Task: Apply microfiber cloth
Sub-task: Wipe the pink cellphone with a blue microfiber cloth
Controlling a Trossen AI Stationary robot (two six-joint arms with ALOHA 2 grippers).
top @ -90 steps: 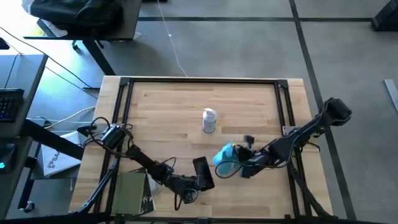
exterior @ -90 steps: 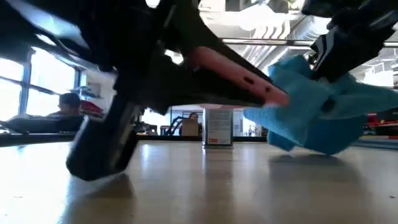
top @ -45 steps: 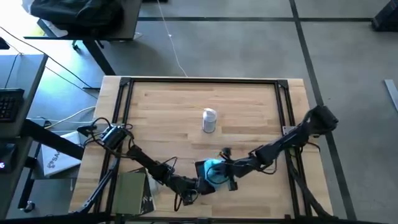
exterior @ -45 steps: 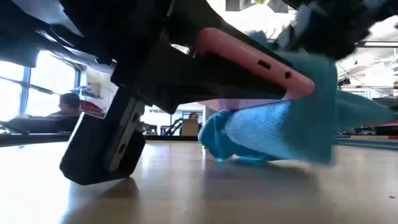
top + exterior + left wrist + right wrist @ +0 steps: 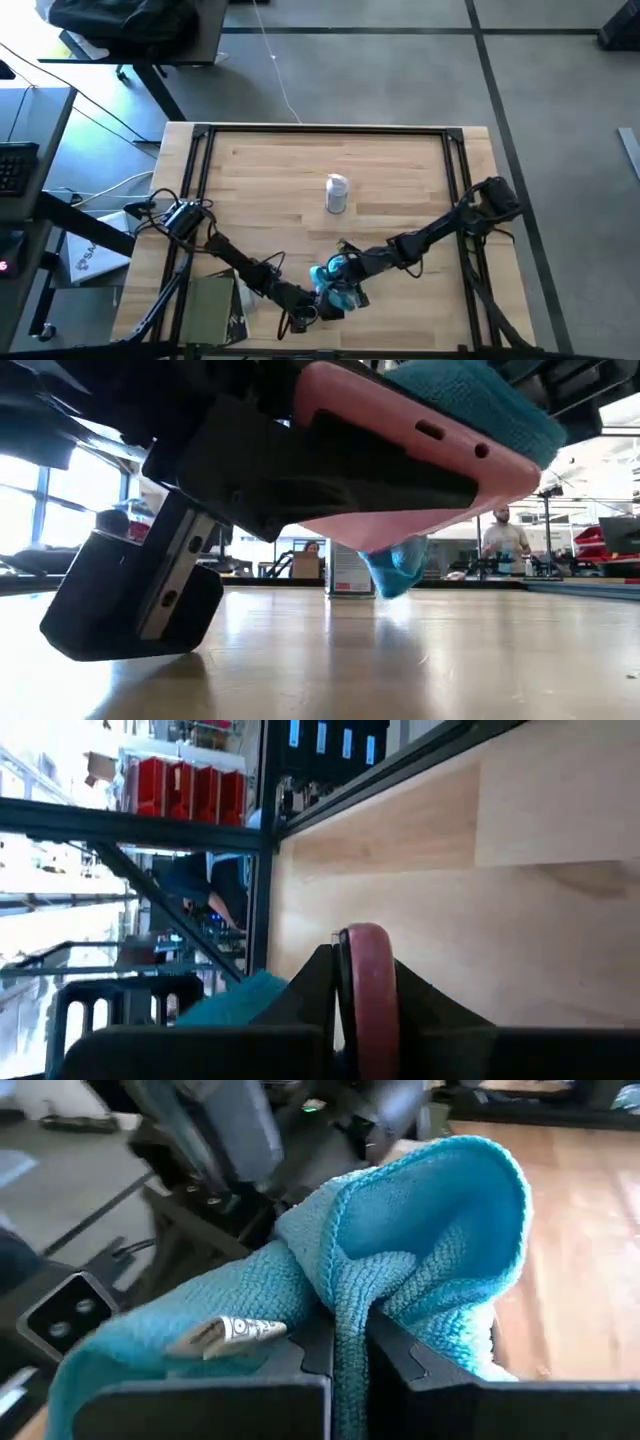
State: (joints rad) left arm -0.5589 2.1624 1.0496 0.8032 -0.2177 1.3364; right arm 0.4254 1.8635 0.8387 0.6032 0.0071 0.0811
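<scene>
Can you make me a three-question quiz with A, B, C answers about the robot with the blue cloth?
1. Where is the white bottle?
A. Near the middle of the table
B. On the floor
C. In a gripper

2. What colour is the microfiber cloth?
A. Yellow
B. Turquoise blue
C. Black

3. What is the right gripper doing?
A. Hanging open
B. Pinching the cloth
C. Holding the bottle

Answers:
1 A, the high view shows it standing alone mid-table.
2 B, the right wrist view shows it clearly.
3 B, cloth is squeezed between its fingers, and the cloth lies on the pink phone-like object in the left gripper.
</scene>
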